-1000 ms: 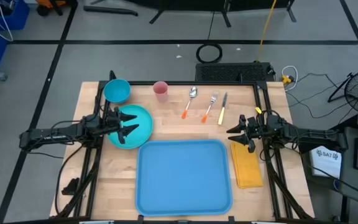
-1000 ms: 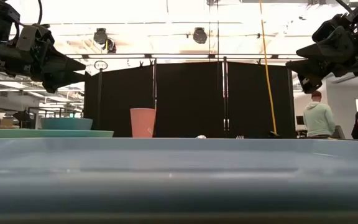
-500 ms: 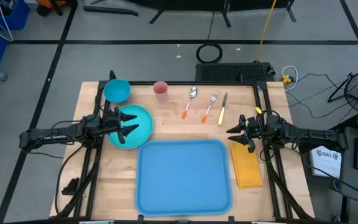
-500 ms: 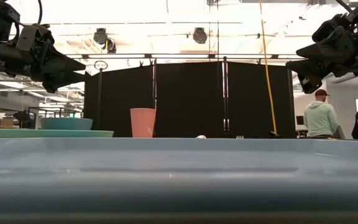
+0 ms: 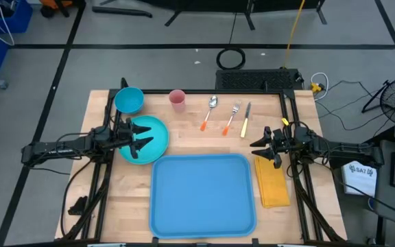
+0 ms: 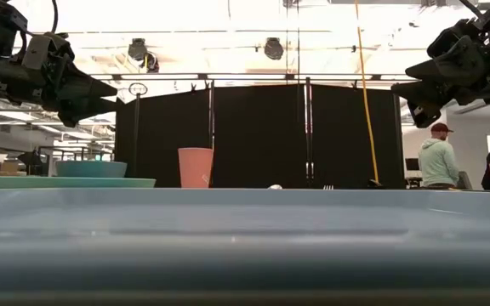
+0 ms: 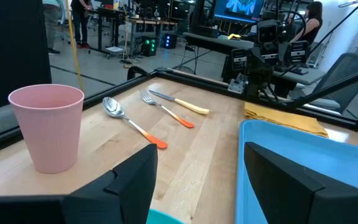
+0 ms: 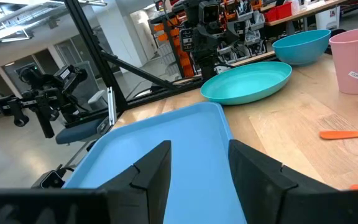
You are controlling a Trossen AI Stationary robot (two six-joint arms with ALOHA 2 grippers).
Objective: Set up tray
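L end effector (image 5: 142,143) open over plate (image 5: 158,130) — R end effector (image 5: 259,150) open, empty, nr tray (image 5: 202,195).

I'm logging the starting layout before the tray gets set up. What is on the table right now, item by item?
tray: 1, light blue, near edge of the table, centre, nothing on it
plate: 1, teal, round, off the tray's far left corner
bowl: 1, blue, far left, beyond the plate
cup: 1, pink, upright, far edge, right of the bowl
spoon: 1, orange handle, right of the cup
fork: 1, orange handle, right of the spoon
knife: 1, yellow handle, right of the fork
napkin: 1, yellow-orange, right of the tray
left pincer: open, hovering over the plate
right pincer: open, above the napkin's far end
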